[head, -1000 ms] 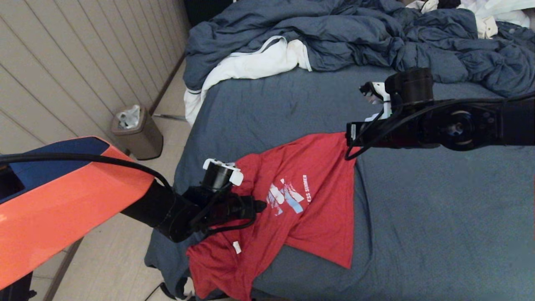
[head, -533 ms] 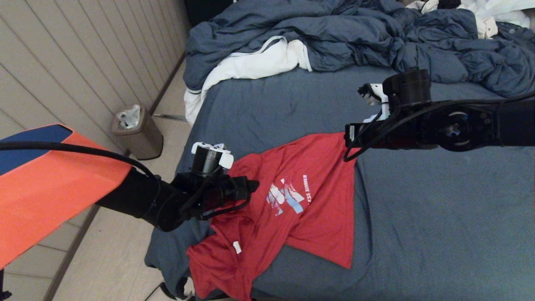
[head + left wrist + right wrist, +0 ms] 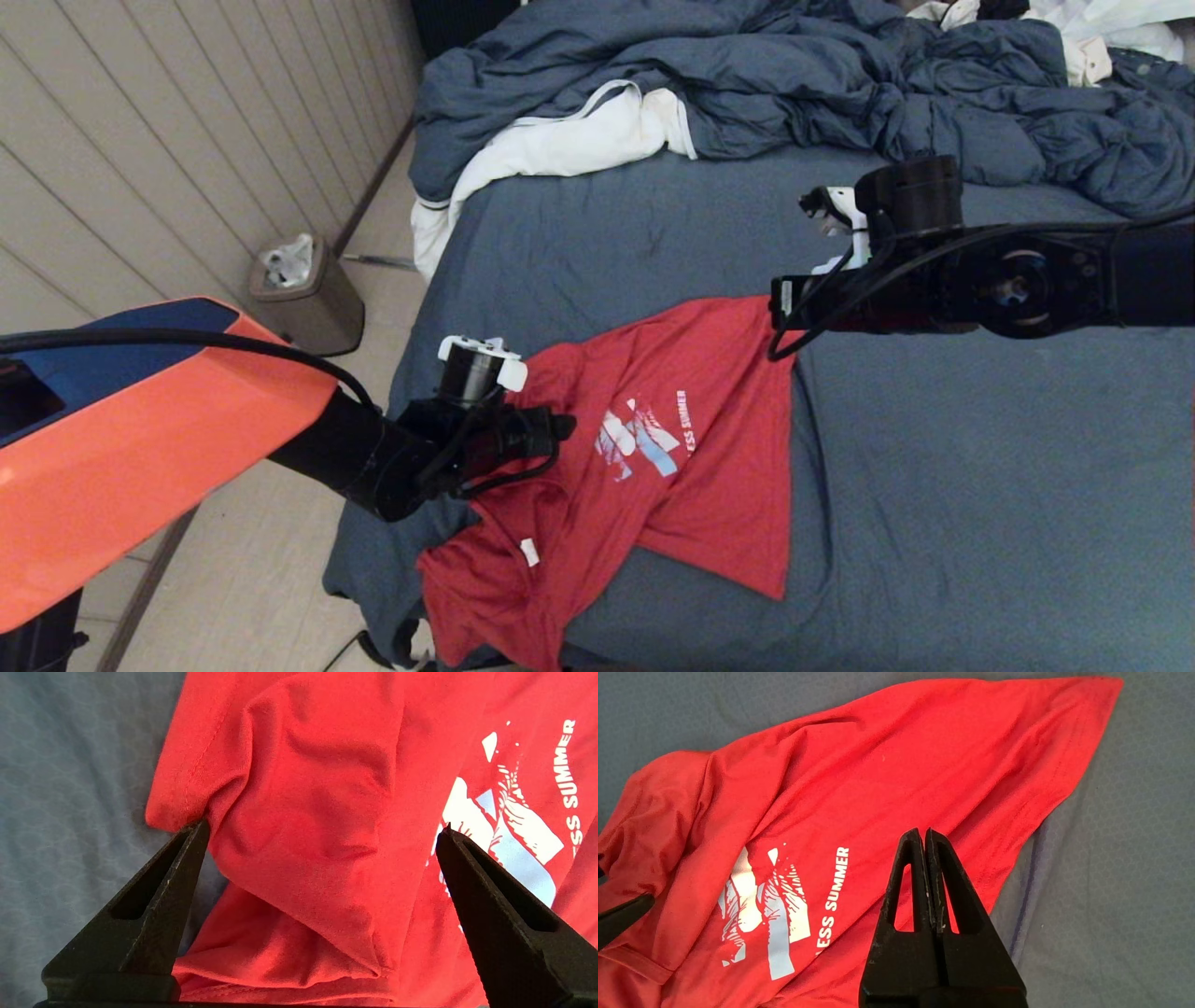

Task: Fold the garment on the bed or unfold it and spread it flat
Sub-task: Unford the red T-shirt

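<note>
- Leftmost, by the wall: small bin [image 3: 306, 297] on the floor.
- Left claw [image 3: 322, 833] spread wide, hovering over a bunched sleeve of the red T-shirt [image 3: 653, 448], gripping nothing.
- T-shirt rumpled and partly folded on the bed [image 3: 980, 485], at its near left edge, print up.
- Right claw [image 3: 924, 833] pressed together, empty, above the shirt's far corner.
- Behind: heaped blue duvet [image 3: 794, 84].
</note>
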You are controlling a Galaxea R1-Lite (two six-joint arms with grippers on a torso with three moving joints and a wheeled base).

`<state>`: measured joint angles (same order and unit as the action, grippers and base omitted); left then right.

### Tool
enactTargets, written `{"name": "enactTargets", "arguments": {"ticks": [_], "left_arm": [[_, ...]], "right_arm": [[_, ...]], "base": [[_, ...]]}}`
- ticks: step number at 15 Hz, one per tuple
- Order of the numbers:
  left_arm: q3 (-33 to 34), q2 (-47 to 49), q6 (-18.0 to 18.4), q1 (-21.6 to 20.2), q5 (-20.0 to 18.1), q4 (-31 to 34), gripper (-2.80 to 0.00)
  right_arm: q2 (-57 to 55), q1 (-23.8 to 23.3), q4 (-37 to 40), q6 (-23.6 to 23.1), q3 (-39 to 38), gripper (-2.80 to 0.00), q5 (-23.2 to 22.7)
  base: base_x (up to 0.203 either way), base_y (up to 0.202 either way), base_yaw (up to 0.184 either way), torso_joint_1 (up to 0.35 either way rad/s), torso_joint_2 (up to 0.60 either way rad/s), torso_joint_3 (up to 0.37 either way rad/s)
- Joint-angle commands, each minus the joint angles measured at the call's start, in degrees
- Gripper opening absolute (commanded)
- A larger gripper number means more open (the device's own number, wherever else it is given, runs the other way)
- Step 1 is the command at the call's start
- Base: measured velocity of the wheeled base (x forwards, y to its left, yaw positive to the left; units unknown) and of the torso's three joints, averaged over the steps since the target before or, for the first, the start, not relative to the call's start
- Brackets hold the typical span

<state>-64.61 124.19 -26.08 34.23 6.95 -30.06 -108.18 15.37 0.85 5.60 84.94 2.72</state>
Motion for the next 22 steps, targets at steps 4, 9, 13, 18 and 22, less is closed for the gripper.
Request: {"name": "enactTargets", "arguments": {"ticks": [4, 9, 13, 18, 22], "left_arm": [[1.3, -6.4, 0.2, -1.1, 0.3, 2.6, 0.00], [1.5, -3.9, -1.3, 1.2, -0.3, 4.3, 0.00], [-1.7, -3.4, -4.8, 1.9, -0.5, 14.0, 0.00], [-2.6, -3.2, -5.9, 1.9, -1.2, 14.3, 0.00], [-6.6, 0.7, -8.3, 1.6, -1.4, 14.6, 0.00]], "right_arm": [[-0.2, 0.1, 0.0, -0.4, -0.1, -2.80, 0.0], [-0.2, 0.0, 0.0, -0.5, 0.0, -2.80, 0.0], [-0.1, 0.0, 0.0, -0.5, 0.0, -2.80, 0.0], [-0.4, 0.0, -0.1, -0.5, 0.0, -2.80, 0.0], [-0.5, 0.0, -0.1, -0.5, 0.0, -2.80, 0.0]], "base": [[0.000, 0.000, 0.000, 0.000, 0.00, 0.000], [0.000, 0.000, 0.000, 0.000, 0.00, 0.000], [0.000, 0.000, 0.000, 0.000, 0.00, 0.000], [0.000, 0.000, 0.000, 0.000, 0.00, 0.000], [0.000, 0.000, 0.000, 0.000, 0.00, 0.000]]}}
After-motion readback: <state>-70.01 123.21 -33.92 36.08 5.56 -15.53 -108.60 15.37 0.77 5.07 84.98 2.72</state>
